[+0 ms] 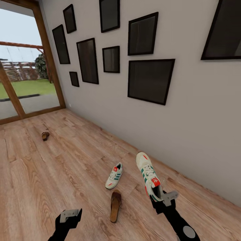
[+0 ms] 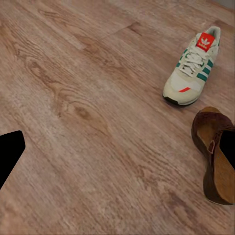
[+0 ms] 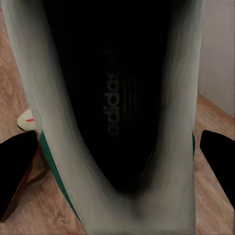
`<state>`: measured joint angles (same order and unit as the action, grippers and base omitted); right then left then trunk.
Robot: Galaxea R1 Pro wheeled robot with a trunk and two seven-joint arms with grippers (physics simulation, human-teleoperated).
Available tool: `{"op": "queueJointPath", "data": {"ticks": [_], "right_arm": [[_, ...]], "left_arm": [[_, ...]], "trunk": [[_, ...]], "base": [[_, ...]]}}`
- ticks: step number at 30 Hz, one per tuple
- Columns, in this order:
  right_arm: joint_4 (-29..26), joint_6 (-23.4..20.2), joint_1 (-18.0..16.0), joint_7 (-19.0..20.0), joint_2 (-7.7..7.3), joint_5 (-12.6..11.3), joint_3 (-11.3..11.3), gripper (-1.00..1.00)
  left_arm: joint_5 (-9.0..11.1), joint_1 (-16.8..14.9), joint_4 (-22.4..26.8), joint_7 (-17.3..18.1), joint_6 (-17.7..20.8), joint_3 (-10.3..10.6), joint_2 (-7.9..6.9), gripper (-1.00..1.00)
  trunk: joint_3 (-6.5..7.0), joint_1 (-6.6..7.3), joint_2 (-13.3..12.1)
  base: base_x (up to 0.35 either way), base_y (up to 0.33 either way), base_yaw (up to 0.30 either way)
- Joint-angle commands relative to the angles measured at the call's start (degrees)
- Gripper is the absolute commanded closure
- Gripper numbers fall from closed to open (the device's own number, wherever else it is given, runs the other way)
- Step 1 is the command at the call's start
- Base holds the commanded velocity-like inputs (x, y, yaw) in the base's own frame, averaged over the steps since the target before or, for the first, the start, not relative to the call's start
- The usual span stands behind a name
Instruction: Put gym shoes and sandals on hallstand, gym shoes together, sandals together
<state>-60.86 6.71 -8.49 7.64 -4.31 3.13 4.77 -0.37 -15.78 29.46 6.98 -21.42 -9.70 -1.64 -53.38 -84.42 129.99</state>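
What I can't make out

My right jaws' hold on the held gym shoe [image 1: 149,174] hides its heel; the far sandal [image 1: 45,135] is too small to read; the near sandal [image 2: 215,154] runs off my left wrist view's edge.

Cream, green-striped gym shoes [image 1: 114,176], brown sandals [image 1: 115,206]

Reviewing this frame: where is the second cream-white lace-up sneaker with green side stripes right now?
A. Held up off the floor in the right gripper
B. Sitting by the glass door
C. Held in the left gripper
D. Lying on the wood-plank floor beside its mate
A: the cream-white green-striped sneaker is raised, heel end clamped in the right gripper, while its mate lies on the wood-plank floor near a dark brown sandal.
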Motion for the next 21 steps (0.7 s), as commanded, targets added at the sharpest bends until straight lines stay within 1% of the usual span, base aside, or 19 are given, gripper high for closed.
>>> {"op": "queueJointPath", "data": {"ticks": [1, 9, 17, 21], "right_arm": [[-0.02, 0.16, -0.03, 0.19, -0.1, 0.34, -0.01, 1.0], [-0.13, 0.0, -0.03, 0.78, -0.34, 0.38, -0.12, 1.0], [-0.14, -0.02, -0.03, 0.8, -0.35, 0.38, -0.03, 1.0], [-0.14, -0.03, -0.03, 0.8, -0.35, 0.38, -0.03, 1.0]], "left_arm": [[-0.03, -0.04, -0.06, 0.39, -0.12, -0.37, 0.03, -1.0], [0.03, -0.04, -0.55, -0.18, -0.52, -0.32, 0.05, -1.0], [0.02, -0.04, -0.05, -0.15, -0.54, -0.3, -0.05, -1.0], [0.03, -0.04, 0.13, -0.13, -0.55, -0.26, -0.07, -1.0]], "trunk": [[-0.05, -0.01, 0.02], [-0.05, -0.01, 0.02], [-0.05, -0.01, 0.02], [-0.05, -0.01, 0.02]], "base": [[0.179, -0.196, 0.0], [0.177, -0.19, 0.0], [0.076, -0.05, 0.0], [0.203, -0.168, 0.0]]}}
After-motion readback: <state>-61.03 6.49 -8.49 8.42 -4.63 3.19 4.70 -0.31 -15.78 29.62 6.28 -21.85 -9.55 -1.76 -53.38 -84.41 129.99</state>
